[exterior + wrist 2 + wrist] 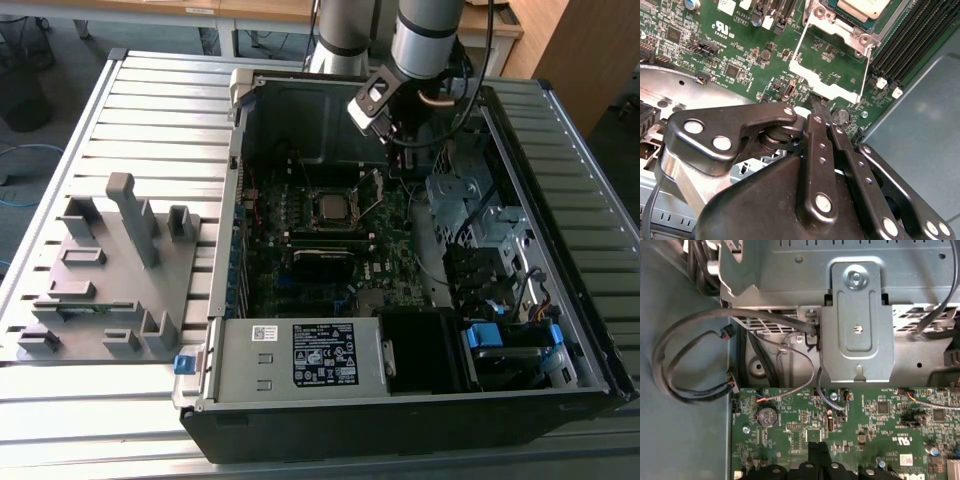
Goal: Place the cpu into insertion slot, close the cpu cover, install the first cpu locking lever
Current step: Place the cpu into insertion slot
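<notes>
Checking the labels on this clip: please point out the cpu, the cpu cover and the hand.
cpu [862,5]: second wrist view, on its metal top.
cpu cover [826,82]: second wrist view, on the frame bar nearest the hand.
hand [817,102]: second wrist view, midway between its fingertips.

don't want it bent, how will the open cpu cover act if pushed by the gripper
The cpu cover is a thin metal frame with a large window: probably light, and an off-centre push might twist it. It stands open, hinged at the insertion slot, so it should swing rather than slide. The shut gripper is by its free edge, likely good leverage.
</notes>
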`<action>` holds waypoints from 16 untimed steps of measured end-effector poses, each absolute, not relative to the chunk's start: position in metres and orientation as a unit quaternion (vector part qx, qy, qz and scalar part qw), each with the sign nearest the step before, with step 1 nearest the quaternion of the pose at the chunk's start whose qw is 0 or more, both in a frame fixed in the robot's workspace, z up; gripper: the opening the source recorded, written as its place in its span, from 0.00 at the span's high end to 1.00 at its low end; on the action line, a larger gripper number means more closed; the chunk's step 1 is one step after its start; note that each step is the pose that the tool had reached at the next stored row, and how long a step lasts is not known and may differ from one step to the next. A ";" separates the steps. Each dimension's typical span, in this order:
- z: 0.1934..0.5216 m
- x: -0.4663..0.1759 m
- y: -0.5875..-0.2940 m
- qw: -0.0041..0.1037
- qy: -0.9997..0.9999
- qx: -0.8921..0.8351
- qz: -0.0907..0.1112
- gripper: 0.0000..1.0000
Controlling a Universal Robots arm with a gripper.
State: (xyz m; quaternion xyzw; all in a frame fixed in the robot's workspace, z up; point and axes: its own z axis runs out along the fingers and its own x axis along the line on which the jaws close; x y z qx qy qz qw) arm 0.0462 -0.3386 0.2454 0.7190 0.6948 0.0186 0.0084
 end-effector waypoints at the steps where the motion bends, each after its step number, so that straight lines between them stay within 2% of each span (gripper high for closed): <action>1: 0.245 0.045 -0.339 0.008 0.695 0.719 0.019 0.90; 16: 0.245 0.030 -0.339 0.005 0.695 0.719 0.022 0.90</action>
